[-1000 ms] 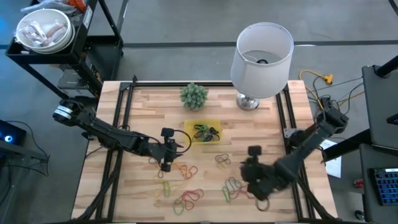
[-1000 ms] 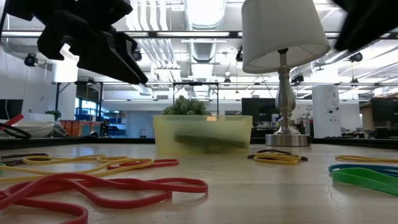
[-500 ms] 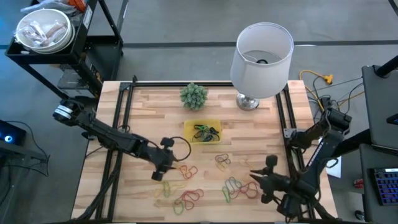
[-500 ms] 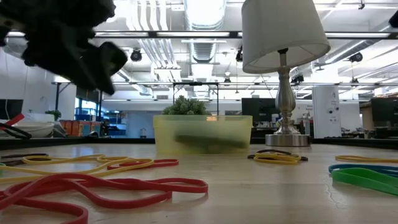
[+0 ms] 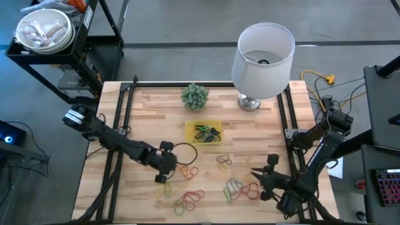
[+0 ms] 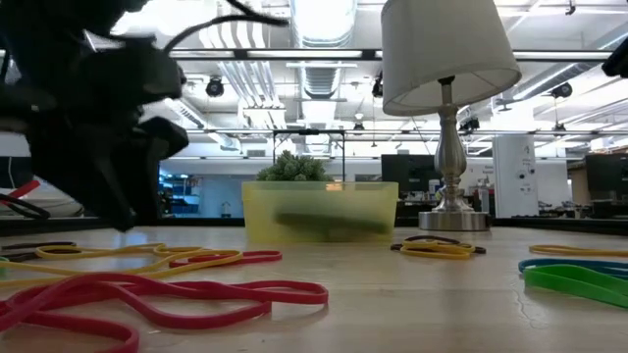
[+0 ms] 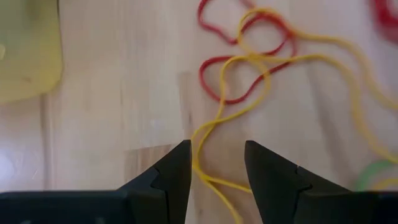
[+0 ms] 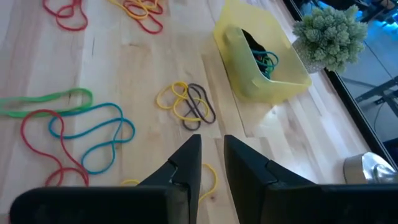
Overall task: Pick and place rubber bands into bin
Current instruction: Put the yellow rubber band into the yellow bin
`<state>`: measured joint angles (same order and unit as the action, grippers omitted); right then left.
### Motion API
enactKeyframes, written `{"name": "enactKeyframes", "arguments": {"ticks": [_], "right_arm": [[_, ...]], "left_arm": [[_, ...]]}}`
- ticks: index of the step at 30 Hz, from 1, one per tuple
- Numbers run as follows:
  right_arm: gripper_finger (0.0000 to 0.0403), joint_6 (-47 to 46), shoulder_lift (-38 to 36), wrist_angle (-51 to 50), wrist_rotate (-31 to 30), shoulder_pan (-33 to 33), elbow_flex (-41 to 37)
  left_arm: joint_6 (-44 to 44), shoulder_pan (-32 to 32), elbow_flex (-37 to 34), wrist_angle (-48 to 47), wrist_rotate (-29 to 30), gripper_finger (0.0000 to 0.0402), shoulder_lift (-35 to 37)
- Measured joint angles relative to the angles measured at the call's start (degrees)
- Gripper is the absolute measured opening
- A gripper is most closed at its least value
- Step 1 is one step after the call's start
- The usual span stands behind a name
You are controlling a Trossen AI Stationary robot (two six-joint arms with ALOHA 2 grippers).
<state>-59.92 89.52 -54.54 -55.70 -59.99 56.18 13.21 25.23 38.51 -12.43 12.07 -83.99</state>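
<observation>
Rubber bands in red, yellow, green and blue (image 5: 187,172) lie loose on the near half of the wooden table. The yellow bin (image 5: 204,132) stands mid-table with several bands inside. My left gripper (image 7: 217,149) is open and low over the table. Its fingers stand on either side of a yellow band (image 7: 205,127), next to a red band (image 7: 202,78); I see no touch. In the high view this gripper (image 5: 164,177) is left of the bands. My right gripper (image 8: 212,142) is narrowly open with nothing between its fingers. It sits near the table's near right corner (image 5: 256,176) and points toward the bin (image 8: 261,56).
A white-shaded lamp (image 5: 262,50) and a small green plant (image 5: 195,95) stand at the far edge behind the bin. A yellow and brown pair of bands (image 8: 186,102) lies between my right gripper and the bin. Dark frame rails (image 5: 119,125) run along both table sides.
My left gripper has sunk toward the table and the near edge, tipping steeply down over the yellow band. My right gripper has shifted a little toward the near right corner and turned slightly. The bands lie as before.
</observation>
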Motion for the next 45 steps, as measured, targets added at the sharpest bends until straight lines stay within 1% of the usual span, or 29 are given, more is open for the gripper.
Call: {"name": "enactKeyframes", "arguments": {"ticks": [3,8,11,15,18,20,23,24,28,34,36,38,42,45], "right_arm": [[0.0063,0.53,0.00,0.35,-0.01,0.00,0.47],[0.0065,1.86,0.00,1.36,0.02,0.00,0.62],[0.0063,1.84,0.00,1.41,0.02,0.00,0.62],[0.0061,1.84,0.00,1.52,0.02,0.00,0.62],[0.0062,1.84,0.00,1.62,0.02,0.00,0.62],[0.0063,1.84,0.00,1.77,0.02,0.00,0.62],[0.0062,1.84,0.00,1.87,0.02,0.00,0.62],[0.0061,1.84,0.00,1.97,0.02,0.00,0.62],[0.0059,1.84,0.00,2.18,0.02,0.00,0.62],[0.0061,1.85,0.00,2.50,0.02,0.00,0.59],[0.0060,2.01,0.00,2.48,0.04,0.00,0.46],[0.0058,2.03,0.00,2.60,0.06,0.00,0.35],[0.0057,1.99,0.00,2.62,0.06,0.00,0.31],[0.0057,2.01,0.00,2.67,0.06,0.00,0.31]], "left_arm": [[-0.03,-0.12,0.10,-0.16,1.83,0.0134,-1.94],[0.08,-0.16,0.10,-0.07,3.11,0.0134,-3.04],[1.47,-0.65,0.14,-0.05,2.98,0.0134,-4.04],[2.74,-1.61,0.36,0.24,1.01,0.0131,-5.50],[2.97,-2.21,0.34,0.37,-1.22,0.0107,-6.02],[2.54,-2.37,0.34,0.40,-2.04,0.0076,-6.23],[-0.57,-2.40,0.30,0.59,-2.88,0.0019,-6.20],[-1.57,-2.40,0.30,0.80,-2.80,0.0010,-6.12],[-4.52,-2.22,1.09,0.76,-0.54,0.0003,-5.31],[-10.41,-1.68,5.32,0.95,4.44,0.0000,-3.79],[-12.42,-1.20,6.65,0.49,7.30,0.0000,-3.60],[-14.52,-0.91,8.18,0.73,12.30,0.0000,-3.58],[-18.25,-0.47,10.02,2.01,24.60,0.0000,-3.41],[-21.67,-0.47,9.88,5.90,32.13,0.0000,-3.50]]}}
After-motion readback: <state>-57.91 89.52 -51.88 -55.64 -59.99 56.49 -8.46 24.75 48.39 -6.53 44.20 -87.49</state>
